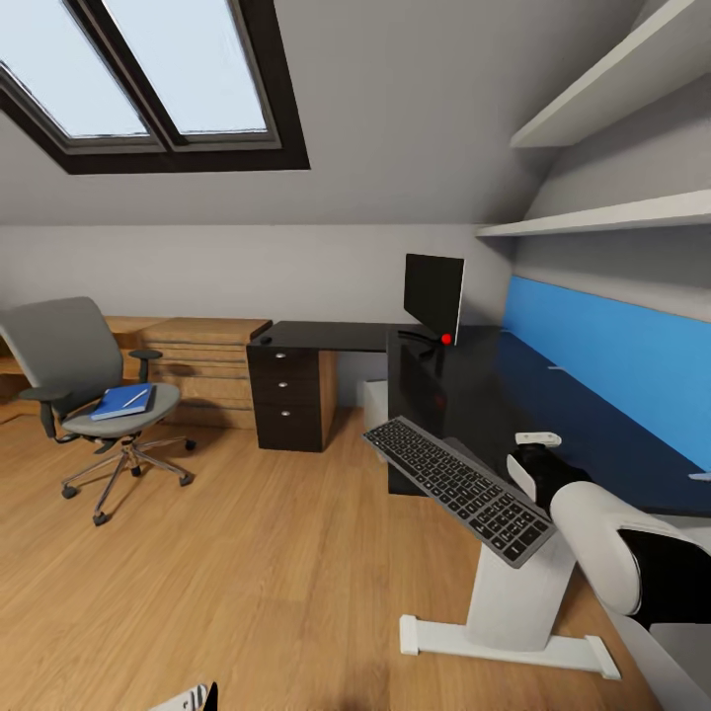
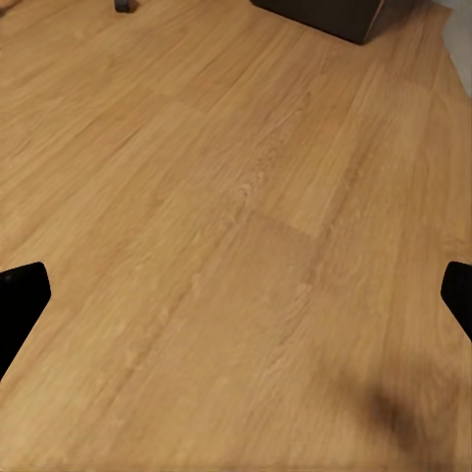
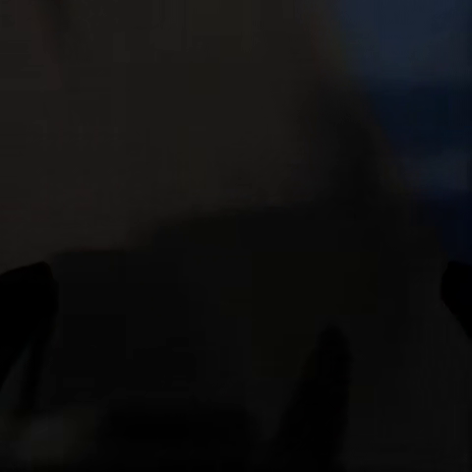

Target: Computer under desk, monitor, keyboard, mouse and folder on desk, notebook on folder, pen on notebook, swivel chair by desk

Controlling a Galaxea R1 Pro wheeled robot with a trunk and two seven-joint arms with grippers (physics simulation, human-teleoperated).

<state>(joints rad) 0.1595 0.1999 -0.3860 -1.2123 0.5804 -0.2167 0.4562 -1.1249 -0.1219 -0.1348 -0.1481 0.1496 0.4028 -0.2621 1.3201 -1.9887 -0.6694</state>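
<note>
One slim grey-keyed keyboard [image 1: 459, 487] hangs tilted beside the glossy black desk [image 1: 553, 415], apparently carried by the right arm for placing near the black flat monitor [image 1: 434, 292]. Right gripper state cannot be told; left gripper [image 2: 236, 295] fingers stand apart over wood plank floor [image 2: 236, 197]. Blue folder [image 1: 120, 402] waits on the grey swivel chair [image 1: 79, 385].

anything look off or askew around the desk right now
Yes. The keyboard sits tilted, overhanging the front edge of the desk rather than lying flat beside the monitor. The folder, with a pen on it, lies on the swivel chair.

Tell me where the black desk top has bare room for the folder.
The glossy black desk top is bare between the black flat monitor and the blue wall panel. Its near front edge is crowded by the overhanging slim grey keyboard.
</note>
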